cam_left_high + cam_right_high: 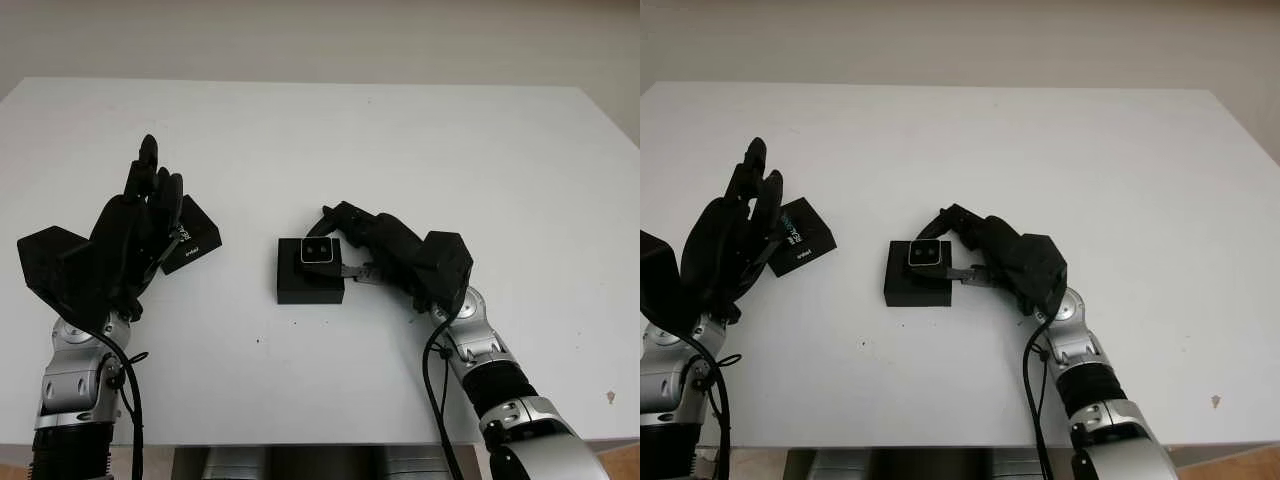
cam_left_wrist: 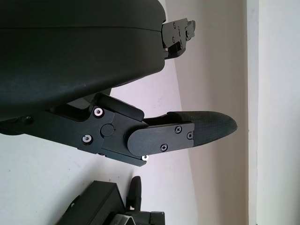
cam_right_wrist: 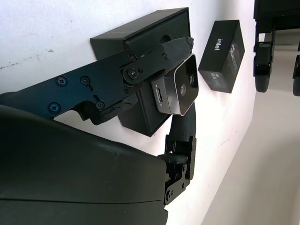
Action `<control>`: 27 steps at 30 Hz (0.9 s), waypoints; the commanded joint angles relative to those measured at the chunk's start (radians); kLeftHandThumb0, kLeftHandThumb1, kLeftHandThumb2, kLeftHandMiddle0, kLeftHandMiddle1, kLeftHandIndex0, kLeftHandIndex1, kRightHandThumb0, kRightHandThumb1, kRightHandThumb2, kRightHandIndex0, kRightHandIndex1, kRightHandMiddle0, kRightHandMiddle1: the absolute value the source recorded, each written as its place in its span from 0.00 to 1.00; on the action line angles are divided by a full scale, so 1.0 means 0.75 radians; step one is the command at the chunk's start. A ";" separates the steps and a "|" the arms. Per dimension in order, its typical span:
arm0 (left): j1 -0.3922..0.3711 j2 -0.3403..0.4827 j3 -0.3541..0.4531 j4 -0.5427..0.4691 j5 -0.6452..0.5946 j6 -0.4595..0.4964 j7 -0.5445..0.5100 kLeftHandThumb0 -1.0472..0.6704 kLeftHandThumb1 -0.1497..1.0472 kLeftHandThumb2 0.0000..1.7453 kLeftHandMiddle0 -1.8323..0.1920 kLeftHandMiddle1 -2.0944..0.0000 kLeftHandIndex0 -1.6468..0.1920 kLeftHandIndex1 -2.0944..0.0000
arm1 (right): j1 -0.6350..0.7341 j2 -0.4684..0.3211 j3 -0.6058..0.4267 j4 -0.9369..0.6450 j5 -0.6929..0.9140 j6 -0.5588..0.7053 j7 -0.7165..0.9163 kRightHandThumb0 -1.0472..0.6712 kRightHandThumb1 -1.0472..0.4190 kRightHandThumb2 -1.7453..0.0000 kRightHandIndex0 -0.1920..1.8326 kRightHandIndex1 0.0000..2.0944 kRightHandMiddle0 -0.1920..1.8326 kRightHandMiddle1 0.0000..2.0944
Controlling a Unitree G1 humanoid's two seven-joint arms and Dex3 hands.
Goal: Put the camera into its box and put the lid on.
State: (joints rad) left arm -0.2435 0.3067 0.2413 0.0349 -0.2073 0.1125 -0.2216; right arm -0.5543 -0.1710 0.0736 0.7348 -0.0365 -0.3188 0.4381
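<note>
Black-faced and small, the camera [image 3: 182,90] is pinched between the fingers of the right hand [image 1: 372,248], lens side up, directly over the open black box [image 1: 310,272] at the middle of the white table [image 1: 420,140]. The hand reaches in from the right with its fingers clamped on the camera's sides, a hold that appears meant to keep the body square to the box so it can go down into the recess; whether it already touches the box floor cannot be told. Left of the box, well apart from it, the printed lid [image 1: 802,236] lies on the table, tilted. The left hand [image 1: 135,235] hovers open at the lid's left edge, raised above it, seemingly placed to take the lid once the camera is seated.
</note>
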 commanded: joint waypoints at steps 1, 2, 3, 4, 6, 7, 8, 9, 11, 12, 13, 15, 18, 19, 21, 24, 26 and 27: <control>-0.017 -0.005 0.000 0.006 -0.007 -0.013 -0.002 0.16 1.00 0.30 1.00 1.00 1.00 1.00 | 0.010 0.019 0.015 0.001 -0.003 0.008 -0.002 0.31 0.05 0.97 0.15 0.03 0.28 0.74; -0.016 -0.004 -0.002 0.005 -0.003 -0.013 -0.001 0.16 1.00 0.30 1.00 1.00 1.00 1.00 | 0.009 0.024 0.016 0.002 -0.002 0.006 -0.003 0.31 0.05 0.97 0.15 0.03 0.29 0.74; -0.016 -0.003 -0.003 0.004 0.000 -0.013 0.000 0.15 1.00 0.30 1.00 1.00 1.00 1.00 | 0.008 0.028 0.017 0.002 -0.002 0.004 -0.004 0.31 0.05 0.97 0.15 0.03 0.29 0.73; -0.015 -0.003 -0.002 0.003 -0.002 -0.011 0.000 0.15 1.00 0.30 1.00 1.00 1.00 1.00 | 0.007 0.034 0.018 0.003 -0.002 0.005 -0.007 0.31 0.05 0.97 0.15 0.03 0.29 0.73; -0.013 -0.005 -0.002 0.002 -0.004 -0.012 0.001 0.16 1.00 0.30 1.00 1.00 1.00 1.00 | 0.005 0.044 0.019 0.000 0.002 0.014 -0.006 0.31 0.05 0.97 0.15 0.03 0.30 0.74; -0.011 -0.006 -0.001 -0.001 -0.004 -0.009 0.003 0.16 1.00 0.30 1.00 1.00 1.00 1.00 | 0.005 0.049 0.020 -0.001 0.002 0.018 -0.008 0.31 0.05 0.97 0.15 0.03 0.30 0.74; -0.010 -0.006 -0.002 -0.004 -0.002 -0.006 0.006 0.16 1.00 0.30 1.00 1.00 1.00 1.00 | 0.005 0.052 0.021 -0.006 0.002 0.027 -0.009 0.31 0.05 0.97 0.16 0.03 0.30 0.74; -0.009 -0.006 -0.003 -0.006 -0.001 -0.003 0.008 0.15 1.00 0.30 1.00 1.00 1.00 1.00 | 0.006 0.054 0.023 -0.010 0.002 0.033 -0.010 0.31 0.05 0.97 0.15 0.03 0.30 0.74; -0.007 -0.008 0.000 -0.006 -0.006 -0.004 0.008 0.15 1.00 0.30 1.00 1.00 1.00 1.00 | 0.010 0.056 0.025 -0.019 0.002 0.038 -0.011 0.31 0.05 0.97 0.15 0.03 0.30 0.74; -0.007 -0.010 0.001 -0.005 -0.010 -0.006 0.007 0.15 1.00 0.30 1.00 1.00 1.00 1.00 | 0.011 0.057 0.026 -0.018 0.002 0.036 -0.011 0.31 0.05 0.97 0.15 0.03 0.30 0.74; -0.006 -0.010 0.002 -0.004 -0.012 -0.009 0.004 0.15 1.00 0.30 1.00 1.00 1.00 1.00 | 0.011 0.058 0.025 -0.016 0.004 0.033 -0.010 0.30 0.05 0.97 0.15 0.03 0.30 0.74; -0.005 -0.007 -0.001 -0.003 -0.008 -0.011 0.002 0.15 1.00 0.30 1.00 1.00 1.00 1.00 | 0.013 0.058 0.026 -0.013 0.007 0.030 -0.011 0.30 0.05 0.97 0.16 0.03 0.30 0.75; -0.005 -0.006 -0.002 -0.004 -0.005 -0.009 0.000 0.15 1.00 0.30 1.00 1.00 1.00 1.00 | 0.015 0.057 0.027 -0.011 0.008 0.023 -0.012 0.30 0.05 0.97 0.16 0.03 0.30 0.75; -0.005 -0.006 -0.002 -0.005 -0.006 -0.008 0.000 0.15 1.00 0.30 1.00 1.00 1.00 1.00 | 0.016 0.057 0.027 -0.010 0.008 0.022 -0.013 0.30 0.05 0.97 0.16 0.03 0.30 0.76; -0.005 -0.005 -0.004 -0.004 -0.001 -0.011 0.001 0.15 1.00 0.30 1.00 1.00 1.00 1.00 | 0.017 0.055 0.028 -0.009 0.007 0.022 -0.012 0.30 0.05 0.97 0.15 0.03 0.29 0.76; -0.006 -0.005 -0.004 -0.003 0.003 -0.011 0.004 0.15 1.00 0.30 1.00 1.00 1.00 1.00 | 0.020 0.052 0.031 -0.016 0.002 0.037 -0.018 0.30 0.05 0.97 0.15 0.03 0.29 0.76; -0.008 -0.006 -0.001 -0.001 -0.001 -0.009 0.004 0.15 1.00 0.30 1.00 1.00 1.00 1.00 | 0.022 0.052 0.029 -0.022 0.007 0.053 -0.017 0.30 0.05 0.97 0.15 0.03 0.29 0.76; -0.008 -0.007 0.001 0.000 -0.004 -0.008 0.003 0.15 1.00 0.30 1.00 1.00 1.00 1.00 | 0.023 0.050 0.028 -0.026 0.009 0.057 -0.016 0.30 0.05 0.97 0.15 0.02 0.29 0.75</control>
State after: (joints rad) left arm -0.2435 0.3018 0.2409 0.0350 -0.2089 0.1126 -0.2189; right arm -0.5544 -0.1353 0.0909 0.7217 -0.0292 -0.2902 0.4243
